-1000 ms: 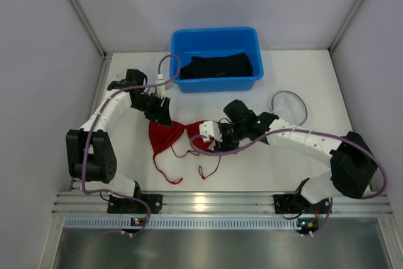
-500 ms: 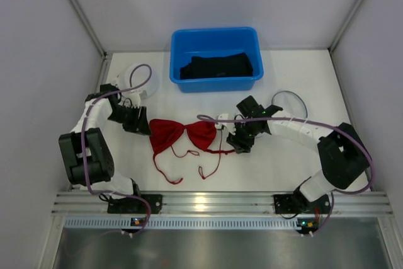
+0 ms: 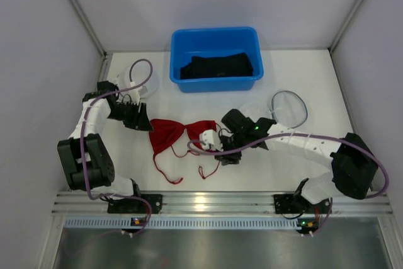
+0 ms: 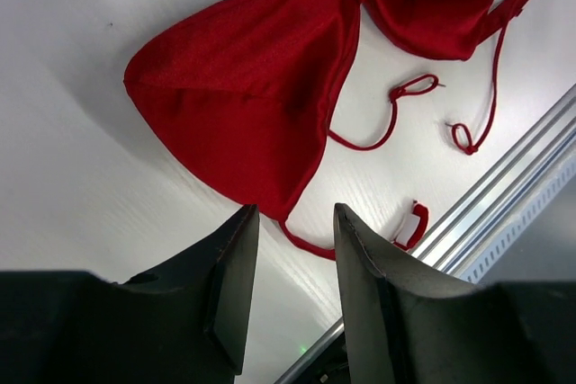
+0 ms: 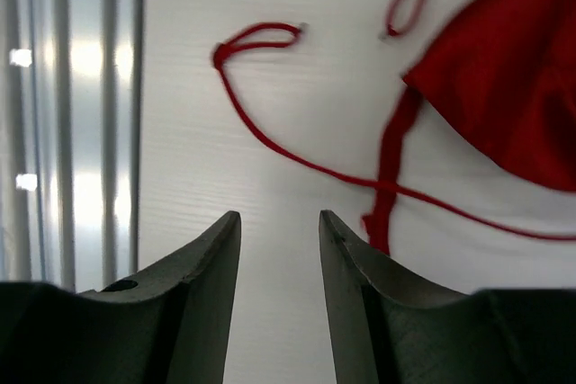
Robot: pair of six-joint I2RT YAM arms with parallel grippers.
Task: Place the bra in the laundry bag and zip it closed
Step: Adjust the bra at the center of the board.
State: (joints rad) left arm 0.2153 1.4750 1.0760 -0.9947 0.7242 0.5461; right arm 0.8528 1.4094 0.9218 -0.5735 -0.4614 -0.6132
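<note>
I am holding my left arm [image 3: 94, 110] out at the left side of the desk [image 3: 302, 80]. My left jaws are standing part open with nothing between them. They are pointing toward the middle of the desk, just beside the left cup of the red bra [image 3: 179, 133]. In my left wrist view that cup [image 4: 252, 87] is lying flat directly ahead of the tips. Its edge is sitting almost at the gap, and a thin tie string [image 4: 396, 105] is curling on the desk beyond it.

The bra is lying spread on the desk between my 2 arms. Its long axis is running left to right, 1 cup toward each arm, with its strings [image 3: 169, 169] trailing toward the near edge. Behind it, at the far side, a blue tub [image 3: 217, 84] is holding a black fabric [image 3: 217, 66]. I am judging that fabric to be other laundry, well apart from the bra.

My right arm [image 3: 296, 143] is reaching in from the right. My right jaws are also standing part open and empty, over the right end of the bra. In my right wrist view the cup [image 5: 513, 87] is lying ahead and off to the right of the tips. Only a looped string [image 5: 261, 38] is crossing the bare desk in front of the gap. I am judging my right jaws to be slightly the nearer of the 2.
</note>
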